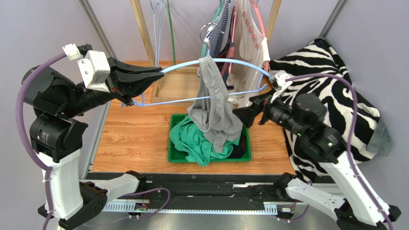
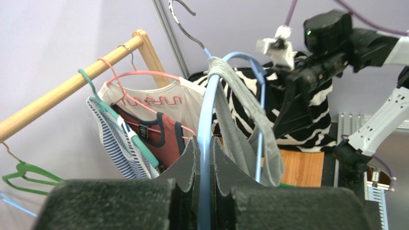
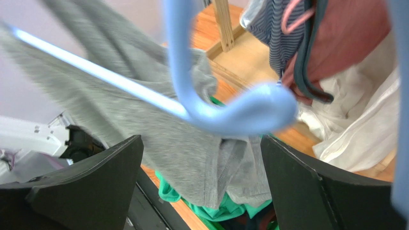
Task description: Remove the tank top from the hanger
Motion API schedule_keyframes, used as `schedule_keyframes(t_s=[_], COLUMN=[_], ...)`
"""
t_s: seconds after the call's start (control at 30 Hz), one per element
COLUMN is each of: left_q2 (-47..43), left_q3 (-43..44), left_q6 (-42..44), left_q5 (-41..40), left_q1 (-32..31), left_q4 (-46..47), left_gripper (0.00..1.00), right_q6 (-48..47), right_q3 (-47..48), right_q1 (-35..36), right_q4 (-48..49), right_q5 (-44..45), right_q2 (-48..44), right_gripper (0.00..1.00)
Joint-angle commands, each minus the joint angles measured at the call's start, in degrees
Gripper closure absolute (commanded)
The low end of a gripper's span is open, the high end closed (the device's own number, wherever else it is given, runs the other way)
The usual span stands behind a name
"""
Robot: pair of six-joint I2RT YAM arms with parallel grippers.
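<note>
Obs: left fingers [image 2: 190, 163] clamped on the left end of the light blue plastic hanger [image 2: 204, 134]; right fingers [image 3: 96, 182] spread wide, holding nothing. Grey knit tank top [image 1: 213, 110] hangs bunched over the hanger's middle, hem over the green plastic bin [image 1: 171, 143]. Judged: removal unfinished.

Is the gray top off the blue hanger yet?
Not yet. Looks unfinished: the gray tank top is bunched at the middle of the blue hanger. In hand: the left gripper clamps the hanger's end; the right gripper is open, holding nothing. Left: pulling the top off, probably into the green bin.
</note>
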Motion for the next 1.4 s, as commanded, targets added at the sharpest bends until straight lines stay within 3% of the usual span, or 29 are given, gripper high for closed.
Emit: schedule_keyframes(t_s=[0.0,0.07,0.17,0.3,0.37,0.47,0.6,0.77,0.87,1.1,1.37], left_q2=[0.41,-0.39,-2.41,-4.87,-5.57,-6.45,-6.81,-7.25,-7.51,-7.25,-7.16], left_q3=[-1.02,-2.25,-3.74,-3.84,-3.58,-3.49,-3.57,-6.47,-7.27,-6.21,-3.05], left_q6=[3.65,4.35,5.14,4.88,4.53,4.53,6.11,6.90,7.52,9.71,12.88], left_q5=[-1.49,-3.25,-6.59,-8.61,-8.61,-8.26,-4.50,0.70,2.63,6.94,11.33], left_q1=[-0.22,-0.22,-0.22,-0.14,0.04,0.04,0.13,0.13,0.22,0.13,0.13], left_q4=[0.55,0.46,0.20,-0.07,-0.24,-0.42,-1.82,-2.00,-2.00,-4.02,-8.50], left_gripper=[1.00,1.00,1.00,1.00,1.00,1.00,1.00,1.00,1.00,1.00,1.00], right_q6=[-10.93,-10.15,-8.04,1.86,4.44,3.67,-6.07,-18.38,-20.68,-25.78,-30.09], right_q3=[10.04,10.85,6.91,-4.25,-10.75,-13.15,-6.13,8.98,19.09,36.41,38.45], right_q1=[1.56,1.56,1.56,1.56,1.56,1.56,1.56,1.56,1.65,1.56,0.68], right_q4=[-9.49,-12.40,-10.48,-2.75,0.86,3.24,3.94,3.07,0.79,-16.05,-22.77], right_q5=[-7.45,-6.15,2.70,25.27,28.91,29.99,15.70,1.09,-7.17,-27.89,-32.76], right_q2=[-1.55,-3.04,-9.69,-18.94,-22.20,-25.55,-22.13,-9.75,-1.25,14.50,17.78], right_gripper=[0.00,0.00,0.00,0.00,0.00,0.00,0.00,0.00,0.00,0.02,0.09])
